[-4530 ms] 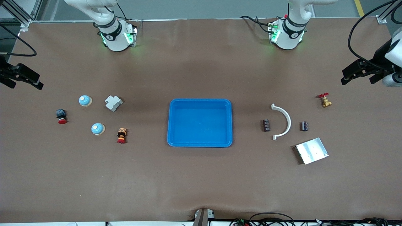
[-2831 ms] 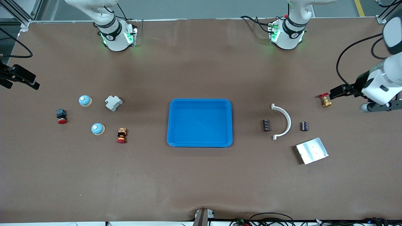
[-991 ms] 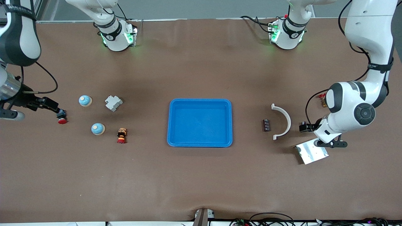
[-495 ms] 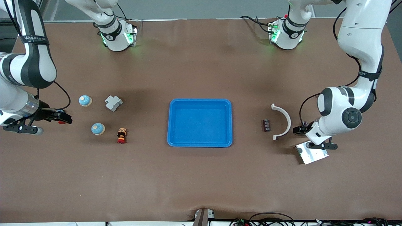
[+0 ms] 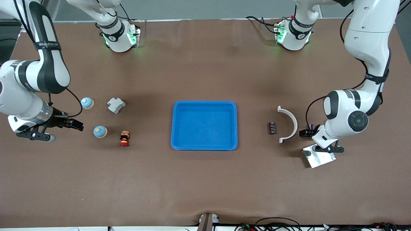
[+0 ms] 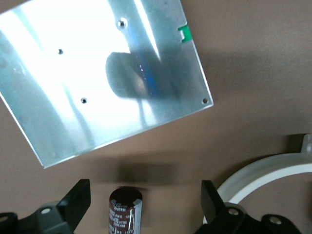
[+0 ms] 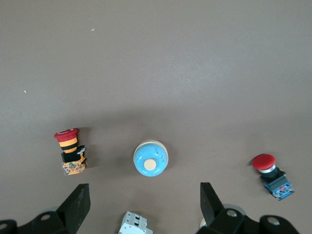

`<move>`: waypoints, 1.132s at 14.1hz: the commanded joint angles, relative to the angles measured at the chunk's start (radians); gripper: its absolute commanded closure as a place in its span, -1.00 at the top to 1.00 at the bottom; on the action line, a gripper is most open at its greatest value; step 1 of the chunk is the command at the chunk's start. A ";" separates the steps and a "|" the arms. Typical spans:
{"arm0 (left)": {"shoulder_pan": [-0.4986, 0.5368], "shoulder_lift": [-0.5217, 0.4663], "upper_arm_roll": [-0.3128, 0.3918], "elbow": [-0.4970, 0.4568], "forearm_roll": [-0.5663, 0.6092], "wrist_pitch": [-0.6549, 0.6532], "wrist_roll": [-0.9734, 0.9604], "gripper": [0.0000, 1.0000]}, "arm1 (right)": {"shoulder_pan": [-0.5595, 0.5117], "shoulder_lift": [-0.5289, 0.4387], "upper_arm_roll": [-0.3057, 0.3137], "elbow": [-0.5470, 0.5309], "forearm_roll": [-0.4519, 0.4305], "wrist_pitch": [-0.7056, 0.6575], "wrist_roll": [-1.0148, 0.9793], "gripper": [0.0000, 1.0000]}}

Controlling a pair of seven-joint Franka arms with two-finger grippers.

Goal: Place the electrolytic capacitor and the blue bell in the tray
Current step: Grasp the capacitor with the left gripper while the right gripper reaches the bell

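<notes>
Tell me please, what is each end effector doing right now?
Left end effector: open, empty, straddling a capacitor beside the plate.
Right end effector: open, empty, above a blue bell.

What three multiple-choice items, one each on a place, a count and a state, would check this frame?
1. Where does the capacitor seen in the left wrist view lie?
A. in the tray
B. on the table between the left gripper's open fingers
C. on the metal plate

2. How many blue bells are on the table?
A. one
B. two
C. three

3. What is in the tray?
A. nothing
B. a bell
C. a capacitor

Key: 1 B, the left gripper straddles it beside the metal plate. 2 B, one bell lies nearer the front camera than the other bell, and the right gripper is open over the table by the nearer one. 3 A, the blue floor is bare.
</notes>
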 commanded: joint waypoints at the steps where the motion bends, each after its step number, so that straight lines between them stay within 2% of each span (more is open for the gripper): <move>1: 0.006 -0.023 -0.004 -0.045 0.018 0.020 0.011 1.00 | -0.002 0.031 -0.001 -0.038 0.011 0.102 0.016 1.00; 3: 0.006 -0.030 -0.004 -0.063 0.018 0.020 0.011 1.00 | 0.015 0.034 0.001 -0.101 0.011 0.162 0.018 1.00; 5: 0.006 -0.030 -0.002 -0.063 0.018 0.020 0.011 1.00 | 0.027 0.039 -0.001 -0.122 0.011 0.178 0.028 1.00; 7: 0.006 -0.027 -0.002 -0.063 0.018 0.020 0.011 1.00 | 0.026 0.054 -0.001 -0.161 0.011 0.256 0.028 1.00; 11: 0.007 -0.024 -0.002 -0.062 0.018 0.021 0.011 1.00 | 0.024 0.086 -0.001 -0.171 0.011 0.307 0.028 1.00; 12: 0.007 -0.024 -0.002 -0.062 0.016 0.023 0.011 0.89 | 0.022 0.093 -0.001 -0.181 0.011 0.325 0.028 1.00; 14: 0.007 -0.023 -0.001 -0.062 0.016 0.028 0.011 0.32 | 0.024 0.105 -0.001 -0.207 0.011 0.383 0.028 1.00; 16: 0.007 -0.026 -0.001 -0.063 0.016 0.028 0.011 -0.09 | 0.024 0.116 -0.001 -0.214 0.011 0.403 0.028 1.00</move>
